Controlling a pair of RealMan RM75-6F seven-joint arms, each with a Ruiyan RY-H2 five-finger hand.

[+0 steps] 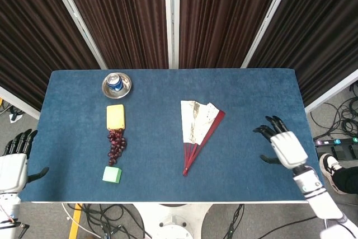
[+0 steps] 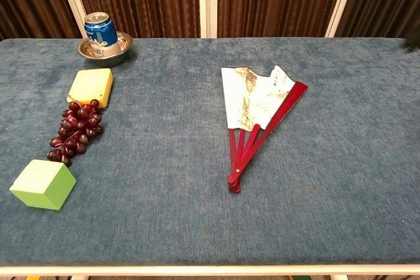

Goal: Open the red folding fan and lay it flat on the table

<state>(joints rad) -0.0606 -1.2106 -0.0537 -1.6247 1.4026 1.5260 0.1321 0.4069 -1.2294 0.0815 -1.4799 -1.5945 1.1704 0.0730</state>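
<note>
The red folding fan (image 1: 198, 129) (image 2: 257, 115) lies flat on the blue table, partly spread, its pale paper leaf pointing away from me and its red ribs meeting at the near pivot. My right hand (image 1: 281, 144) hovers over the table's right part, to the right of the fan and apart from it, fingers spread and empty. Off the table's left edge, my left hand (image 1: 14, 162) waits with its fingers apart, holding nothing. The chest view shows only a dark sliver at its right edge; no hand is plainly seen there.
Down the left side stand a blue can (image 1: 115, 82) in a metal bowl (image 2: 105, 49), a yellow block (image 1: 116, 116), a bunch of dark grapes (image 1: 116, 144) and a green cube (image 1: 112, 174). The blue table (image 1: 251, 93) has dark curtains behind it.
</note>
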